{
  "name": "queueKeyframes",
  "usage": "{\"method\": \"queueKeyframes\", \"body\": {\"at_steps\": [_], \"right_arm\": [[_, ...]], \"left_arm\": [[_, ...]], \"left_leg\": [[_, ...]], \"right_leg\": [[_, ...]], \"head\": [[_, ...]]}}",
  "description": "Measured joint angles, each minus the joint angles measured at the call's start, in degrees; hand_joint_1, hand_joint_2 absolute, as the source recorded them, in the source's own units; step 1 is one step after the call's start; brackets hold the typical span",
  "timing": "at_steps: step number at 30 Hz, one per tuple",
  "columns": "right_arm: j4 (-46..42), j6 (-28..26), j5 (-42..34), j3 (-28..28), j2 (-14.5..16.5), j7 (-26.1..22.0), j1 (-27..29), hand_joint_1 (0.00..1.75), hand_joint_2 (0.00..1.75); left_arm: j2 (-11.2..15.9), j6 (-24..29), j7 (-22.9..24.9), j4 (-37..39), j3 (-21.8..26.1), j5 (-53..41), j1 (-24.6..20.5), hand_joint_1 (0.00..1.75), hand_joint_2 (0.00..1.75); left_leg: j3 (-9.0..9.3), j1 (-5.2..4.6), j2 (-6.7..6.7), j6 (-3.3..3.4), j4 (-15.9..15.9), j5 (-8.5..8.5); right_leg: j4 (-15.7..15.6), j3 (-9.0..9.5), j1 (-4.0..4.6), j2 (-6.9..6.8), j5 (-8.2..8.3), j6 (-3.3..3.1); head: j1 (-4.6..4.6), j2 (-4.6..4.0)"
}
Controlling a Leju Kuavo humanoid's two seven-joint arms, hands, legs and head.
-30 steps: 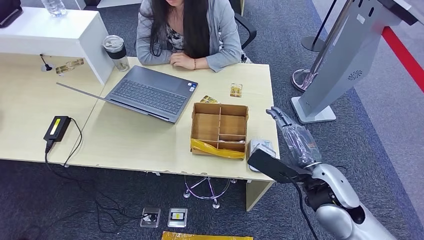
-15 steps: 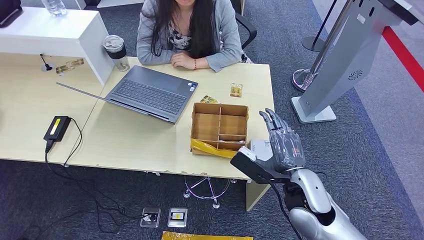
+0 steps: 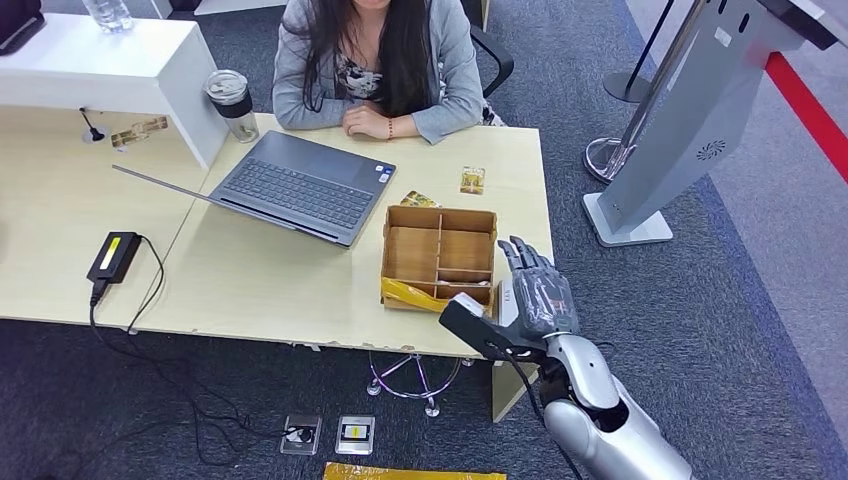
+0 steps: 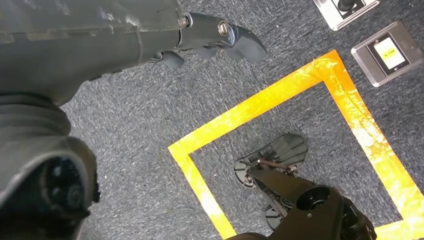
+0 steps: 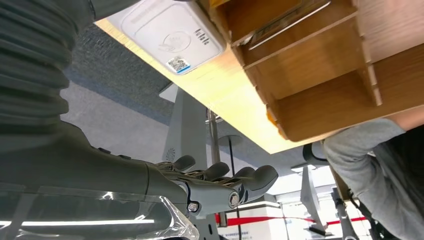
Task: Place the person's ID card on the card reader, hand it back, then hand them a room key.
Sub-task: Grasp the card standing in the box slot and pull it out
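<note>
Cards lie on the table (image 3: 260, 270) near the person (image 3: 375, 60): one (image 3: 472, 180) lies apart, another (image 3: 418, 200) sits just behind the box (image 3: 440, 258), and I cannot tell which is the ID; either looks thin, stiff, light and slippery, so I judge an edge pinch best. My right hand (image 3: 535, 290) hovers over the white reader (image 5: 167, 32) beside the box, fingers (image 5: 240, 180) apart and straight, holding nothing, while my left hand (image 4: 210, 35) hangs over the floor, fingers loose and empty. Writing on the reader's label is too small to read.

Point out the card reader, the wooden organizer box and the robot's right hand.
card reader (image 5: 172, 35): right wrist view, white top face.
wooden organizer box (image 3: 439, 250): head view, centre divider.
right robot hand (image 3: 540, 290): head view, back of hand.
</note>
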Motion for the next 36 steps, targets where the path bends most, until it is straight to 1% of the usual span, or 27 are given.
{"method": "queueKeyframes", "body": {"at_steps": [5, 11, 14, 29, 34, 36], "right_arm": [[1.03, 1.25, 0.1, 0.26, 1.21, -0.01, -0.81, 0.0, 1.75], [1.39, 4.82, 0.78, 0.3, 1.88, -0.03, -1.97, 0.0, 1.75], [1.39, 5.78, 1.35, 0.3, 2.17, -0.15, -2.37, 0.0, 1.75], [1.47, 6.91, 1.11, 0.3, 3.45, -0.5, -3.5, 0.0, 1.75], [2.24, 6.25, 1.6, 0.3, 4.13, -0.59, -4.06, 0.0, 1.75], [3.39, 5.2, 2.02, 0.3, 4.67, -0.91, -4.59, 0.0, 1.75]], "left_arm": [[0.04, -0.26, 0.02, 0.0, 0.0, -0.16, 0.01, 0.0, 0.0], [0.28, -0.44, 0.0, 0.0, 0.0, -0.17, 0.01, 0.0, 0.0], [0.32, -0.45, 0.01, 0.0, 0.0, -0.15, 0.01, 0.0, 0.0], [0.82, -1.16, -0.04, 0.0, 0.0, -0.18, 0.0, 0.0, 0.0], [1.04, -1.51, -0.31, 0.0, 0.0, -0.19, -0.01, 0.0, 0.0], [1.11, -1.73, -0.46, 0.0, 0.0, -0.19, -0.02, 0.0, 0.0]], "left_leg": [[0.0, 0.0, 0.0, 0.0, 0.0, 0.0], [0.02, -0.01, 0.0, 0.0, 0.01, 0.01], [0.02, -0.01, 0.0, 0.0, 0.01, 0.01], [0.02, -0.01, 0.0, -0.01, 0.0, 0.01], [0.01, 0.0, 0.0, -0.01, 0.0, 0.01], [0.01, 0.0, 0.0, -0.01, 0.0, 0.01]], "right_leg": [[0.0, 0.02, 0.0, 0.01, 0.0, 0.0], [0.0, 0.02, -0.02, 0.01, 0.01, 0.01], [0.0, 0.02, -0.01, 0.01, 0.01, 0.01], [0.0, 0.02, -0.01, 0.02, 0.01, 0.01], [0.01, 0.01, -0.01, 0.04, 0.0, 0.0], [0.01, 0.01, 0.0, 0.03, 0.0, 0.0]], "head": [[0.01, 0.0], [0.01, 0.0], [0.01, 0.0], [0.02, 0.0], [0.01, 0.0], [0.01, 0.0]]}}
